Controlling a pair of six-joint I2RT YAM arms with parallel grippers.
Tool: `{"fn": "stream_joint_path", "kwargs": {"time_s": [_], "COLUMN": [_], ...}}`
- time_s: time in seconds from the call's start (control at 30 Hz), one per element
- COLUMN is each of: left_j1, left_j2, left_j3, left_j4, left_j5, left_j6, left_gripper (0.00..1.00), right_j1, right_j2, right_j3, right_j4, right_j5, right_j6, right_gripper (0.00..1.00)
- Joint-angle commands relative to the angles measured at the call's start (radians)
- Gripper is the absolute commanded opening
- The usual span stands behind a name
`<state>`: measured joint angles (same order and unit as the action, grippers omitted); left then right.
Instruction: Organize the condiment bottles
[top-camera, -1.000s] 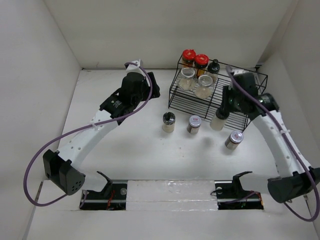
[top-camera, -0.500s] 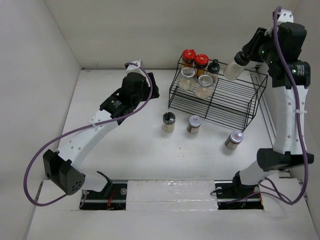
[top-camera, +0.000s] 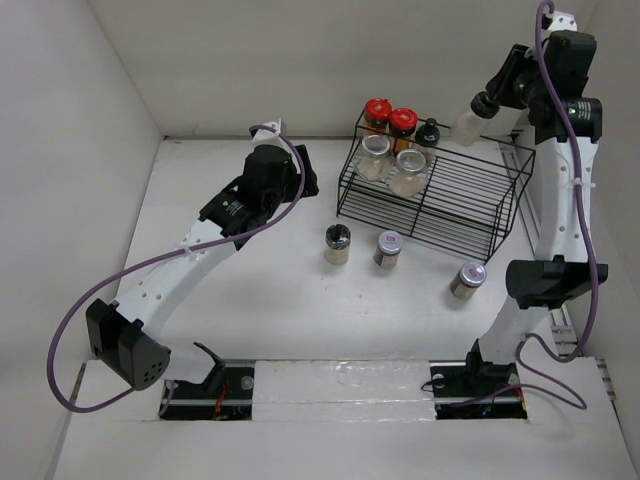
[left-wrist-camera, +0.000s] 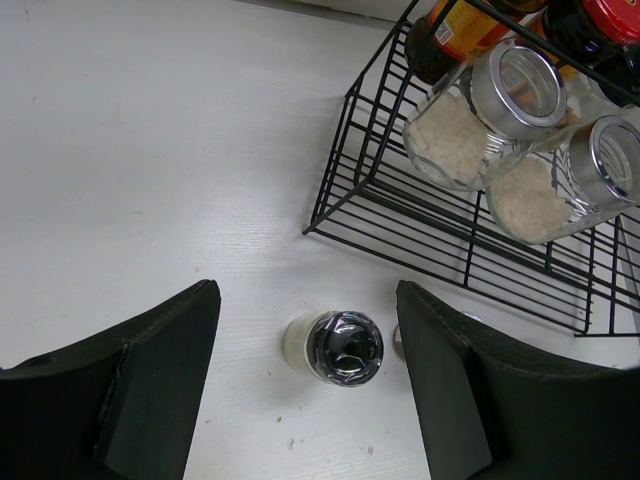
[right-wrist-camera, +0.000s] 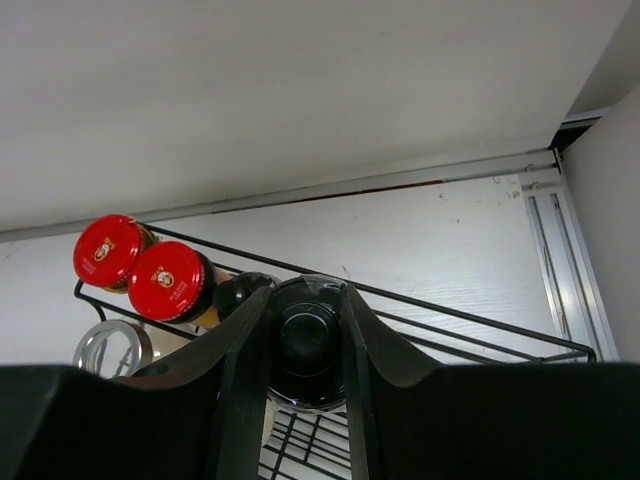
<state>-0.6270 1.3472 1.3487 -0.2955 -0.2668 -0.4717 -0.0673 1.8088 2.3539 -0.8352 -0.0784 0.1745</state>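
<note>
**Top view.** The right hand (top-camera: 491, 98) is raised above the back right corner of the black wire rack (top-camera: 440, 200). Its fingers are closed on the dark cap end of a pale bottle (top-camera: 468, 122), which hangs slanted in the air, clear of the wires.

Along the rack's back left edge stand two red-lidded jars (top-camera: 377, 112) and a small black-capped bottle (top-camera: 429, 131). Two silver-rimmed jars (top-camera: 376, 155) rest on the wires just in front of them.

On the white tabletop (top-camera: 280, 290) in front of the rack stand a black-lidded jar (top-camera: 338, 243) and a silver-lidded jar (top-camera: 388, 249). A third jar (top-camera: 467, 279) stands off the rack's front right corner.

The left hand (top-camera: 306, 182) hovers left of the rack (how far it is open cannot be told from here).

**Left wrist.** The left hand (left-wrist-camera: 307, 300) is spread wide and holds nothing. The black-lidded jar (left-wrist-camera: 335, 347) stands upright on the tabletop well below its fingers (left-wrist-camera: 150, 390), just in front of the rack (left-wrist-camera: 390, 200). The silver-rimmed jars (left-wrist-camera: 480, 110) stand upright on the rack, lids towards the camera, pale grains inside.

**Right wrist.** The right hand's fingers (right-wrist-camera: 240, 380) press on both sides of the pale bottle's black cap (right-wrist-camera: 305, 345). Past the hand, the red-lidded jars (right-wrist-camera: 168, 280) sit side by side at the rack's (right-wrist-camera: 450, 310) left end, with the black-capped bottle (right-wrist-camera: 238, 293) just beside them.
</note>
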Motion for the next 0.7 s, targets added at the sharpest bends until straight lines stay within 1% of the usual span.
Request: {"fn": "stream_joint_path", "kwargs": {"time_s": [0.0,0.03,0.13,0.17,0.2,0.27,0.57,0.67], "left_j1": [-0.002,-0.002,-0.002,-0.002,-0.002,-0.002,-0.002,-0.002], "left_j2": [-0.039,-0.039,-0.029,-0.029,-0.029,-0.02,0.0,0.0], "left_j3": [-0.006,-0.006,-0.006,-0.006,-0.006,-0.006,-0.006,-0.006], "left_j4": [0.029,0.029,0.038,0.038,0.038,0.038,0.047,0.047], "left_j5": [-0.012,-0.012,-0.012,-0.012,-0.012,-0.002,-0.002,-0.002], "left_j6": [0.013,0.013,0.013,0.013,0.013,0.013,0.004,0.004], "left_gripper": [0.67,0.67,0.67,0.67,0.67,0.67,0.67,0.67], "right_j1": [0.001,0.001,0.001,0.001,0.01,0.011,0.021,0.044], "right_j2": [-0.042,-0.042,-0.054,-0.054,-0.065,-0.074,-0.04,-0.026], "right_j3": [-0.01,-0.021,-0.131,-0.131,-0.175,-0.208,-0.229,-0.283], "right_j4": [0.146,0.146,0.175,0.176,0.194,0.218,0.213,0.203], "right_j5": [0.019,0.019,0.039,0.049,0.058,0.08,0.089,0.089], "right_j6": [-0.018,-0.018,-0.039,-0.04,-0.05,-0.05,-0.082,-0.092], "right_gripper": [0.0,0.0,0.0,0.0,0.0,0.0,0.0,0.0]}}
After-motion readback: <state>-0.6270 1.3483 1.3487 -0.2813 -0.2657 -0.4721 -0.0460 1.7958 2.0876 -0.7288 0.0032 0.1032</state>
